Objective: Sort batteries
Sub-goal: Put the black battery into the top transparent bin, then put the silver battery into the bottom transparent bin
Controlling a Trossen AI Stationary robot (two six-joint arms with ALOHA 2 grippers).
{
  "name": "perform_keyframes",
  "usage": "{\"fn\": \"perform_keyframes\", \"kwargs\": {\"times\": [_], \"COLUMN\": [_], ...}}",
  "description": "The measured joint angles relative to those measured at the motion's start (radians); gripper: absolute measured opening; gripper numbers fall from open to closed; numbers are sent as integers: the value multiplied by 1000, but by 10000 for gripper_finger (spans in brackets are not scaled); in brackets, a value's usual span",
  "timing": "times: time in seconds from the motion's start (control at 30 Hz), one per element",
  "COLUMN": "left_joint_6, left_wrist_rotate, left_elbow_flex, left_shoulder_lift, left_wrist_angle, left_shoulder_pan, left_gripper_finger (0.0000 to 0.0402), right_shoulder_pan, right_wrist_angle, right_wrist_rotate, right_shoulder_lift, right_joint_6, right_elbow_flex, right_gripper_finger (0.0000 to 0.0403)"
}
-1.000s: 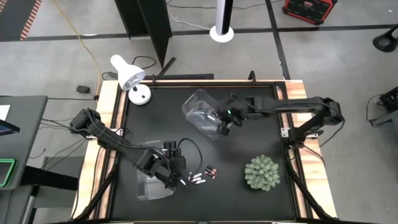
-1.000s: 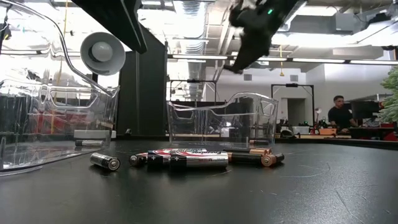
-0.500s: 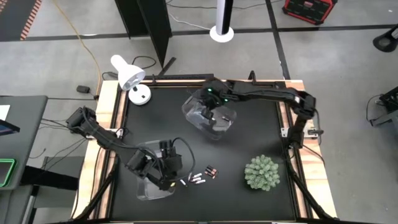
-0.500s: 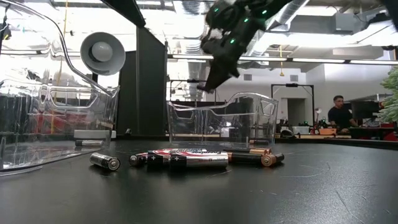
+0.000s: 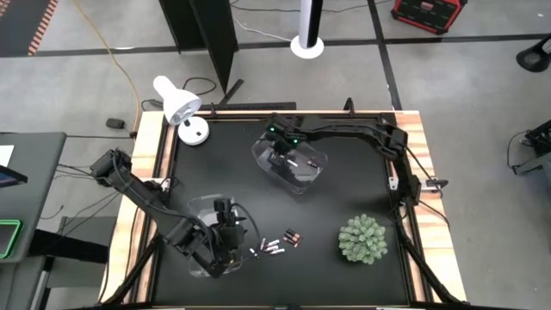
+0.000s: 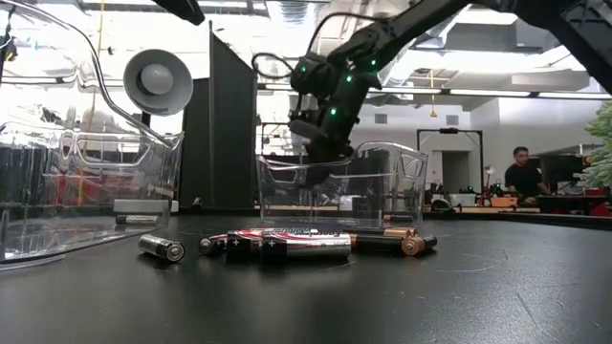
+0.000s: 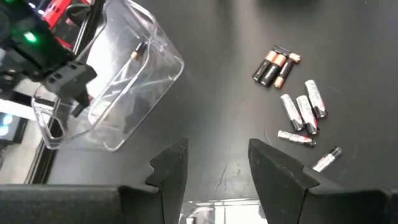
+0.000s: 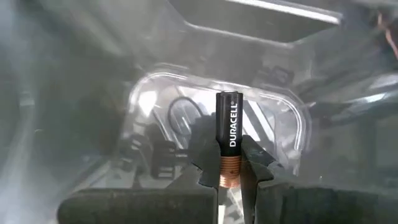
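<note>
Pinching a black-and-copper battery (image 8: 228, 138), right jaws near-closed (left jaws wide, empty).

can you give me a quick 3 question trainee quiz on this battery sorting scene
1. True or false: the right tool holds a dark, copper-ended battery.
2. The right tool is over which thing? A) potted plant B) far clear bin C) lamp
3. Fill in: the loose batteries on the table lie beside the ____ clear bin, where the left tool is.

Key: 1 true; 2 B; 3 near
</note>
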Motion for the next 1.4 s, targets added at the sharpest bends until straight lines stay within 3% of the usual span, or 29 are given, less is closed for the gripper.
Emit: {"fn": "perform_keyframes", "kwargs": {"times": [0.7,1.1,1.4], "left_joint_6": [-14,-17,-18], "left_wrist_rotate": [-7,-6,-5], "left_elbow_flex": [0,0,0], "left_shoulder_lift": [0,0,0], "left_wrist_angle": [-5,-5,-4], "left_shoulder_pan": [-7,-7,-7], "left_gripper_finger": [162,162,162], "right_shoulder_pan": [-18,-21,-21], "right_wrist_angle": [40,45,46], "right_wrist_rotate": [30,63,64], "right_shoulder_lift": [32,32,31], "right_joint_6": [52,59,59], "right_elbow_flex": [2,2,2], "right_gripper_finger": [35,82,89]}}
